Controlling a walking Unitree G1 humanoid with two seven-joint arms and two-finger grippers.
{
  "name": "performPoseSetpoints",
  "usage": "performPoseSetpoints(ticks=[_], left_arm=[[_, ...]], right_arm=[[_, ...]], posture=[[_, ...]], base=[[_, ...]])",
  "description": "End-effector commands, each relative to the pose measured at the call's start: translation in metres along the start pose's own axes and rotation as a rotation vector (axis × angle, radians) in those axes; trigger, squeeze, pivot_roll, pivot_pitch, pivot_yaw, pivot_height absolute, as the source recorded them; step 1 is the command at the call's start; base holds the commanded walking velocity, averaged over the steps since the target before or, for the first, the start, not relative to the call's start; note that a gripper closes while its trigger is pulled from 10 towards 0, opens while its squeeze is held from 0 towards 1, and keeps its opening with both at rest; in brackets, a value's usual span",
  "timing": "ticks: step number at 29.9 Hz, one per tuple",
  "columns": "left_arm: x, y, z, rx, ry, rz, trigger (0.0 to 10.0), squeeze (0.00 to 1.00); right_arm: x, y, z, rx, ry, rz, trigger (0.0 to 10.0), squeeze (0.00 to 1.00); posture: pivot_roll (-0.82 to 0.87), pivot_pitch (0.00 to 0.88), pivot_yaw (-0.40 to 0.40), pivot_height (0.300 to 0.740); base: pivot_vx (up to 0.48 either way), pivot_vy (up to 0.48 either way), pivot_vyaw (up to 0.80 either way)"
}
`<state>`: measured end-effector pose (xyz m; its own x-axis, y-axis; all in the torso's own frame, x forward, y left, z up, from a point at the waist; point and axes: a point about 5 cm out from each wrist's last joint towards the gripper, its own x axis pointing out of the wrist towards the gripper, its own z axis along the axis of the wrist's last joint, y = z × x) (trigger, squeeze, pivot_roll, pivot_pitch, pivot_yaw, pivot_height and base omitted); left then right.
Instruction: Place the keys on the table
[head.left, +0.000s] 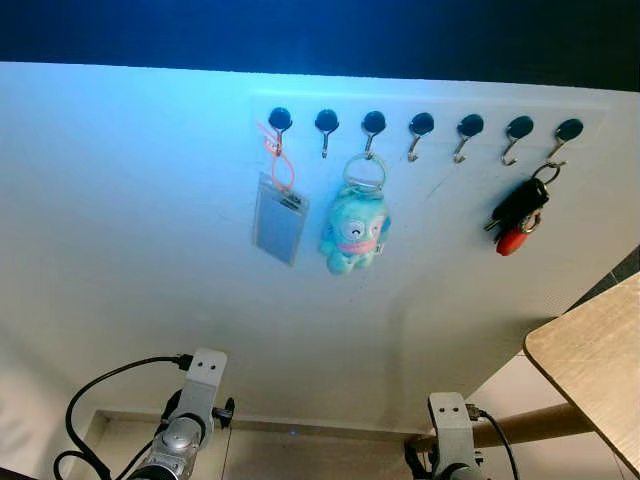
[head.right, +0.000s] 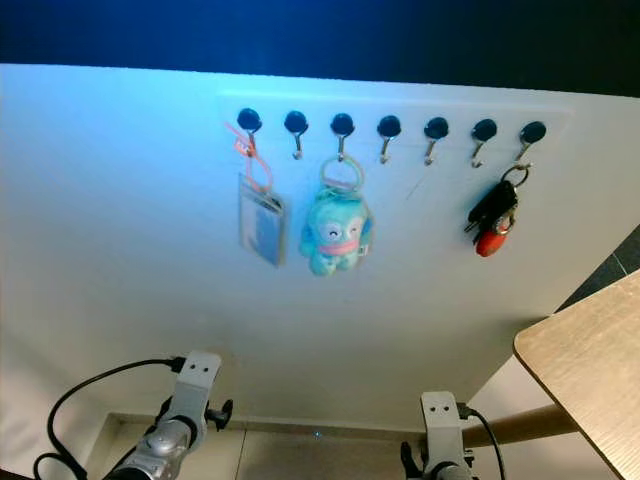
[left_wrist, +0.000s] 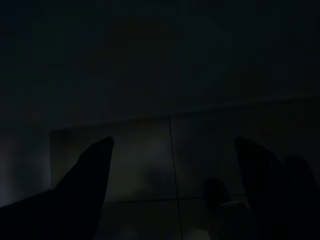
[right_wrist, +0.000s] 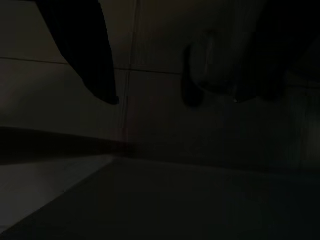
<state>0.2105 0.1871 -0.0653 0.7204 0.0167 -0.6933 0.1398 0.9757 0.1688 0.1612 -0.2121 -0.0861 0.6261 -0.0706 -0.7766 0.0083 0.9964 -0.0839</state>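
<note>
Left eye view gives me black-and-red keys (head.left: 518, 215) on the rightmost wall hook (head.left: 563, 135), the worktop (head.left: 597, 355) edge well below them. Both arms hang low; left gripper (left_wrist: 175, 150) released, right gripper (right_wrist: 190, 55) I cannot tell.

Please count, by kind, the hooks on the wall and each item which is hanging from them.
Hooks: 7
Card holder: 1
Plush toy: 1
Keys: 1 bunch
Total: 10

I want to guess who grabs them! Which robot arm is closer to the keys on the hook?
The right arm. It hangs low, below the keys and slightly to their left. The left arm hangs equally low, far off to their left, under the card.
</note>
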Motion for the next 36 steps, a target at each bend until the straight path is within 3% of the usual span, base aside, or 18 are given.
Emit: performPoseSetpoints(ticks=[1,7,18,36], left_arm=[[-0.002,-0.004,-0.007,0.005,0.024,-0.004,10.0,0.00],[-0.003,-0.004,-0.011,0.002,0.035,0.005,10.0,0.00],[-0.004,0.005,-0.014,-0.022,0.048,0.005,10.0,0.00],[-0.004,0.008,-0.009,-0.073,0.010,-0.022,10.0,0.00]], right_arm=[[-0.002,-0.006,-0.004,-0.004,0.013,0.000,10.0,0.00],[-0.005,-0.022,-0.005,-0.004,0.016,-0.003,10.0,0.00],[-0.004,-0.008,-0.008,0.022,0.002,0.043,10.0,0.00],[-0.004,-0.006,-0.007,0.007,0.007,0.090,10.0,0.00]], posture=[[0.00,0.029,-0.025,0.740],[0.01,0.013,-0.039,0.740],[0.01,0.000,-0.049,0.740],[0.02,0.000,-0.081,0.740]], base=[[0.000,0.000,0.00],[0.000,0.000,0.00],[0.000,0.000,0.00],[0.000,0.000,0.00]])
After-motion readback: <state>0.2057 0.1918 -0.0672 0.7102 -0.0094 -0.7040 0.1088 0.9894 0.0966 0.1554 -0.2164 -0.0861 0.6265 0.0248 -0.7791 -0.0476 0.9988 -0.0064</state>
